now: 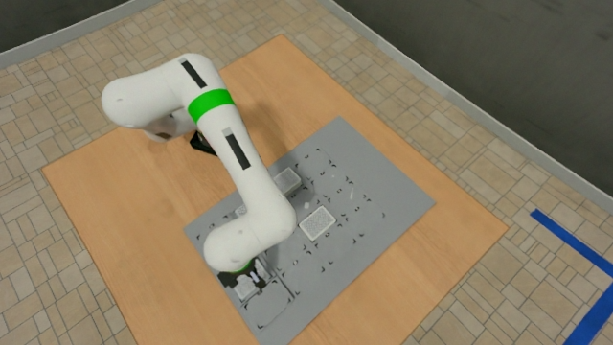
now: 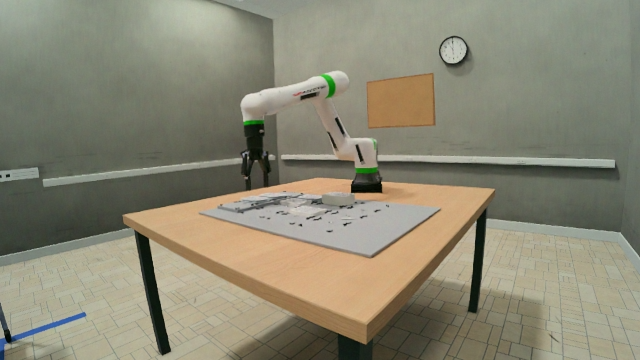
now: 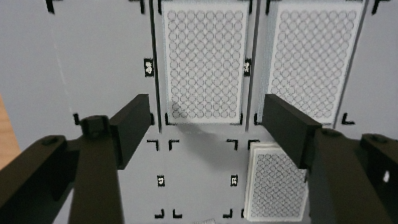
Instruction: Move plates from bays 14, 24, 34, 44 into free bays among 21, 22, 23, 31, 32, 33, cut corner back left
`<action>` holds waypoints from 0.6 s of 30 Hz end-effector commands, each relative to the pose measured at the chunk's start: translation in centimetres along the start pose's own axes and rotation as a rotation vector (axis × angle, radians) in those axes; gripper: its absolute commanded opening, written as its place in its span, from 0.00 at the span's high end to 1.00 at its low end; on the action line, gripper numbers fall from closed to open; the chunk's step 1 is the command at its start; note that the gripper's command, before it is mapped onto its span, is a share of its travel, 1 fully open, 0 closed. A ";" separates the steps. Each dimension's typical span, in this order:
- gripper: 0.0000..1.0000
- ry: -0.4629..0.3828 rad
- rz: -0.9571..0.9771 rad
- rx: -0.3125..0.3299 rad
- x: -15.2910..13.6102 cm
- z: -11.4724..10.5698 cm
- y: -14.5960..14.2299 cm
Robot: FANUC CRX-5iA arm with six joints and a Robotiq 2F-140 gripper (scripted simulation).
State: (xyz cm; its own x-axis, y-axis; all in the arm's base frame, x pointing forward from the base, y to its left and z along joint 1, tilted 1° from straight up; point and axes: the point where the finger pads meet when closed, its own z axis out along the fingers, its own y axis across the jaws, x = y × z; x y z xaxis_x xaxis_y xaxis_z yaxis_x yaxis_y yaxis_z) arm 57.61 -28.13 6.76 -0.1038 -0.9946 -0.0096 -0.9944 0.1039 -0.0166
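Note:
My gripper is open and empty. It hangs well above the deck, and it also shows in the exterior view and the top view. In the wrist view its fingers straddle the near edge of the sealed plate in bay 34. The sealed plate in bay 24 lies to its right. The raised bay 44 on the left is empty. A plate lies in bay 23, partly behind my right finger, and bay 33 is empty. Another plate lies flat in bay 32.
The sealed deep-well block stands in bay 12 near the arm's base, and it is the tallest thing on the grey deck. My arm hides bays 13 and 14 in the top view. The deck's back edge and the wooden table are at the far left.

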 end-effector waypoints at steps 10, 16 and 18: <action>0.30 0.001 0.000 0.002 2.7 -0.1 -0.1; 0.30 0.001 0.000 0.002 2.7 0.3 -0.1; 0.30 0.001 0.000 0.002 2.7 0.5 -0.1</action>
State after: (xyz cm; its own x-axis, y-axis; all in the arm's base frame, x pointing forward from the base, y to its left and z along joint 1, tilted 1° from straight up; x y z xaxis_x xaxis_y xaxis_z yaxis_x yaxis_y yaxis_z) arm 57.37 -30.77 6.24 -0.1036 -0.9946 -0.0099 -0.9945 0.1038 -0.0164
